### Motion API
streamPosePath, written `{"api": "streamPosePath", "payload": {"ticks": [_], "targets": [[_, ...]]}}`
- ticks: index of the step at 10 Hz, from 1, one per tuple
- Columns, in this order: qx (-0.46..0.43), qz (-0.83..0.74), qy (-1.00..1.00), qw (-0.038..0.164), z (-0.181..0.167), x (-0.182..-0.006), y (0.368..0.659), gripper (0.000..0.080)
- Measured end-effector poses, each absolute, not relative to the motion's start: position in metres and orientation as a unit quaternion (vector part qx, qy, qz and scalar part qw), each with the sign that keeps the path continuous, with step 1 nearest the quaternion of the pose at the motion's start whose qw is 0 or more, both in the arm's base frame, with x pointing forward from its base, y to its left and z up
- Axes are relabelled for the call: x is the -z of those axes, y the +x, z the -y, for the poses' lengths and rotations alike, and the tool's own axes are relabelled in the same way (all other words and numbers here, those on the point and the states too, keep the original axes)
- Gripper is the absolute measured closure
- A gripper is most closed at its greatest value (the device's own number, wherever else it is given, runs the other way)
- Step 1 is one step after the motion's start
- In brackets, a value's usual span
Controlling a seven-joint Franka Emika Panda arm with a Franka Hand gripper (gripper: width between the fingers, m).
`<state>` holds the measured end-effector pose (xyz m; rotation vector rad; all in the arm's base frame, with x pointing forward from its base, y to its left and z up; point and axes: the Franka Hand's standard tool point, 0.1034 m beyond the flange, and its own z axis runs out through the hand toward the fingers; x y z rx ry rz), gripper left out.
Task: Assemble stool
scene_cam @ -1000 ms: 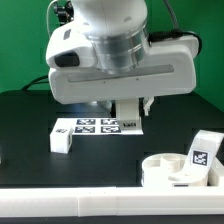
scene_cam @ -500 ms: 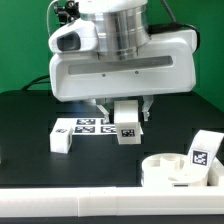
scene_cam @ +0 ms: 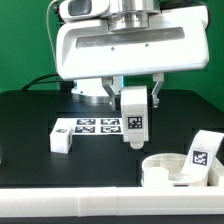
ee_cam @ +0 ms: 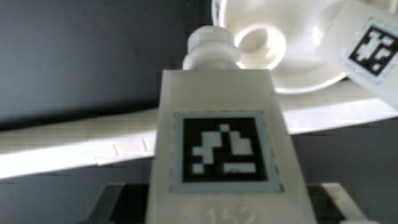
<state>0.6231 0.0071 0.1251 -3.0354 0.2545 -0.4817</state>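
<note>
White leg (scene_cam: 134,118) higher than before

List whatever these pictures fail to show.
Seat: the wrist view's top edge cuts it off.
Marker board: held leg covers one end, exterior view.
Jaws: wrist view, blurred and cut at the frame edge.
Second leg: seat rim hides its foot, exterior view.

The marker board (scene_cam: 90,126) is lying flat on the black surface (scene_cam: 100,162). A white rail (scene_cam: 70,205) is running along the surface's edge, well apart from the marker board. A green wall (scene_cam: 20,45) is standing behind the marker board.
</note>
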Motion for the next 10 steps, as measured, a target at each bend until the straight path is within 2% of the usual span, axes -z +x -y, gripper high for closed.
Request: {"api": "streamPosePath", "payload": {"ticks": [2, 5, 10], "targets": [[0.22, -0.062, -0.973, 0.011, -0.017, -0.116, 0.621, 0.0461], [0.208, -0.042, -0.977, 0.016, -0.036, -0.113, 0.63, 0.0461], [0.205, -0.037, -0.978, 0.016, -0.04, -0.107, 0.631, 0.0461]]}}
